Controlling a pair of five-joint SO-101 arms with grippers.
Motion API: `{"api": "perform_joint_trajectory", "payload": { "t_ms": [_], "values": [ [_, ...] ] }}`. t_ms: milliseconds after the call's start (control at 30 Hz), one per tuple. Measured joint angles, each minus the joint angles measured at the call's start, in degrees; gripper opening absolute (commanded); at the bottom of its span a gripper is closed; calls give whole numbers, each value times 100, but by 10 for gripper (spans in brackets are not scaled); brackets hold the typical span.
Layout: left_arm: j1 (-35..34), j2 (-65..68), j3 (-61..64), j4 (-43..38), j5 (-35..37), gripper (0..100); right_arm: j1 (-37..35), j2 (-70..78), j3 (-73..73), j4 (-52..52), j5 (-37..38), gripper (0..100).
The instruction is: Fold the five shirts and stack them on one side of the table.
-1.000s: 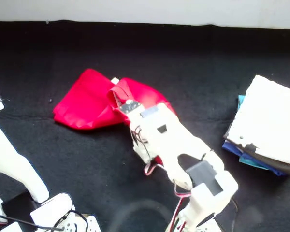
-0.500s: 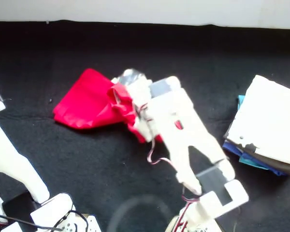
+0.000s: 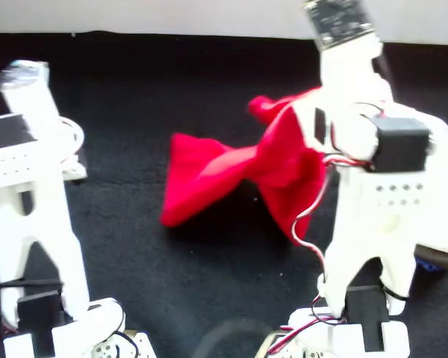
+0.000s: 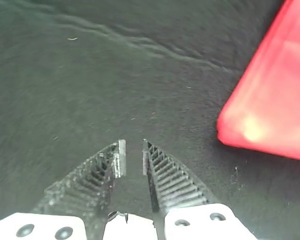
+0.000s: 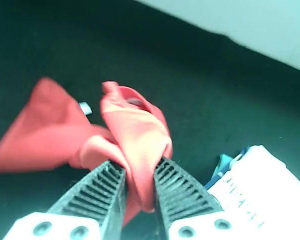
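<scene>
Firmly, the right fingers [image 5: 176, 192] clamp the bunched red shirt [image 5: 136, 131] over the table [image 3: 134, 112].

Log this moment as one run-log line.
right gripper: shut on red shirt, raised over table | left gripper: open, empty, near shirt | folded stack: white on top

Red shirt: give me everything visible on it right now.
The red shirt is plain soft cloth, unfolded and bunched. The right hand pinches a gathered fold and holds it raised, so the rest drapes down in a twisted sweep toward the black table; whether its low end touches is unclear. A small white tag shows.
</scene>
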Motion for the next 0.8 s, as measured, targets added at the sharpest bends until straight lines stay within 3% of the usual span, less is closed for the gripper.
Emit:
{"api": "perform_joint_trajectory", "payload": {
  "t_ms": [200,333,500,800],
  "values": [
    [1222,9,475,-185,0,77,-62,-26,-457,-88,-132,9],
    [1336,9,422,-237,0,77,-299,-79,-589,-765,-132,8],
    [554,9,-431,-44,0,75,-756,-88,-1064,-1855,193,8],
    [-1029,9,-2708,747,0,74,-1793,-88,-1099,-4097,2171,8]
  ]
}}
